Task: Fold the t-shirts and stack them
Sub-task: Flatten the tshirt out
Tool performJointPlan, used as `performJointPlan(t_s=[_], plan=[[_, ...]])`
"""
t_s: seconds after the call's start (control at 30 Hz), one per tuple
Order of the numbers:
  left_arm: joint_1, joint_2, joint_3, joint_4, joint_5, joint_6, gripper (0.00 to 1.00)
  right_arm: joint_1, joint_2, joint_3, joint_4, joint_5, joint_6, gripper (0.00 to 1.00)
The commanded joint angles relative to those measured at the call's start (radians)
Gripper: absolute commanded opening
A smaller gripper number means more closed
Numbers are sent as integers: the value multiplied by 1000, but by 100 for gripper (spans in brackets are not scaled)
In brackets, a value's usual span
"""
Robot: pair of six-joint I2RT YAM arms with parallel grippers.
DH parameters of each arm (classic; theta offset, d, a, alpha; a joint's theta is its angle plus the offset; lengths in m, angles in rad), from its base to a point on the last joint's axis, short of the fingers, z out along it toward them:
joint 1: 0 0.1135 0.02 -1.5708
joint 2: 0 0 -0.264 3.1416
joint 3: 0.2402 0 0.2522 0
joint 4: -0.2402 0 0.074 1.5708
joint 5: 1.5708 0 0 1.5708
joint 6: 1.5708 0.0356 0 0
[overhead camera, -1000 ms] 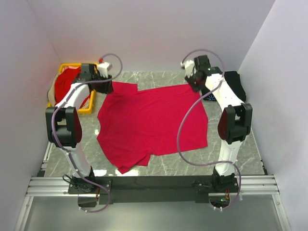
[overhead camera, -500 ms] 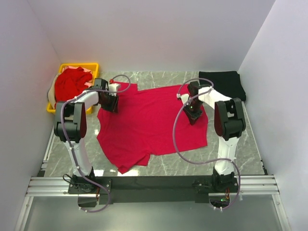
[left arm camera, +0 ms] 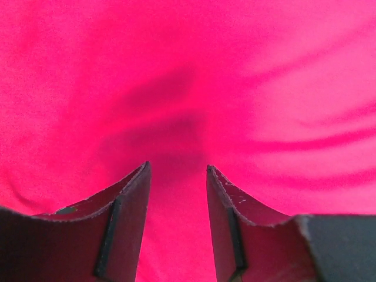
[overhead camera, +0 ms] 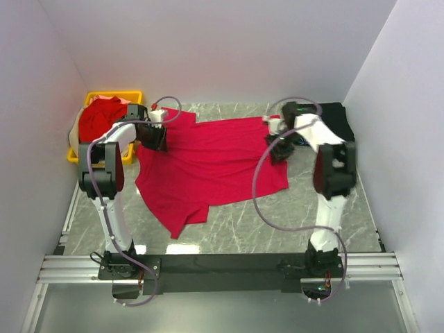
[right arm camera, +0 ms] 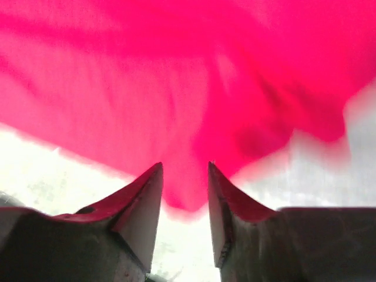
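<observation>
Now, left end effector (overhead camera: 154, 137), right end effector (overhead camera: 279, 148) both over red t-shirt (overhead camera: 208, 166), basket (overhead camera: 114, 94), black t-shirt (overhead camera: 343, 121) flanking

Big red t-shirt (overhead camera: 208, 163) is spread mostly flat mid-frame, a bit rumpled, one sleeve poking toward the bottom. Black t-shirt (overhead camera: 341, 119) sits upper right, and a crumpled red t-shirt (overhead camera: 97, 119) is bunched upper left.

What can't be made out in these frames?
- Left wrist: whether the left gripper pinches the red t-shirt; cloth fills the view.
- Right wrist: same for the right gripper; blurred.
- Top external: how many shirts lie in the yellow basket; heaped.
- Top external: how the black t-shirt is folded; right arm overlaps it.
</observation>
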Motion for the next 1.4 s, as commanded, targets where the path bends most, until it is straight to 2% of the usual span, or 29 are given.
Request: performJointPlan(t_s=[0.0,0.03,0.2,0.47,0.5,0.53,0.57,0.6,0.67,0.7,0.77,0.9,1.1,1.17,1.2,1.27,1.3,1.37], plan=[[-48,-188,-57,19,132,35,49,-119,-253,-173,11,-91,94,46],[-54,-209,-73,27,136,34,50,-140,-278,-210,11,-105,108,54],[-68,-276,-98,31,136,20,50,-185,-290,-365,58,-103,221,55],[-66,-332,-150,42,113,24,53,-205,-160,-372,134,-122,284,54],[-66,-335,-151,45,113,21,59,-208,-149,-370,135,-129,286,54],[-66,-337,-153,47,113,23,60,-210,-140,-370,135,-143,290,53],[-66,-337,-153,48,112,23,60,-211,-122,-366,132,-152,292,50],[-66,-337,-151,48,113,23,60,-213,-114,-361,126,-167,292,37],[-66,-331,-144,47,112,21,60,-216,-106,-351,105,-184,290,18],[-66,-328,-141,45,110,23,60,-219,-112,-347,98,-191,290,1],[-63,-323,-137,44,106,24,60,-217,-161,-334,94,-188,294,0],[-60,-319,-137,45,109,24,60,-164,-244,-274,92,-136,310,0],[-62,-286,-114,28,110,17,60,75,-117,-107,66,5,333,2],[-62,-276,-102,22,106,17,60,138,-20,-11,21,15,335,12],[-62,-276,-99,19,104,17,60,148,4,16,3,-20,330,22],[-62,-277,-96,11,99,20,60,157,-6,12,8,-60,327,35],[-62,-280,-98,11,98,21,60,154,-26,-4,15,-66,320,45],[-59,-286,-110,14,102,21,60,145,-104,-81,51,-56,294,46]])
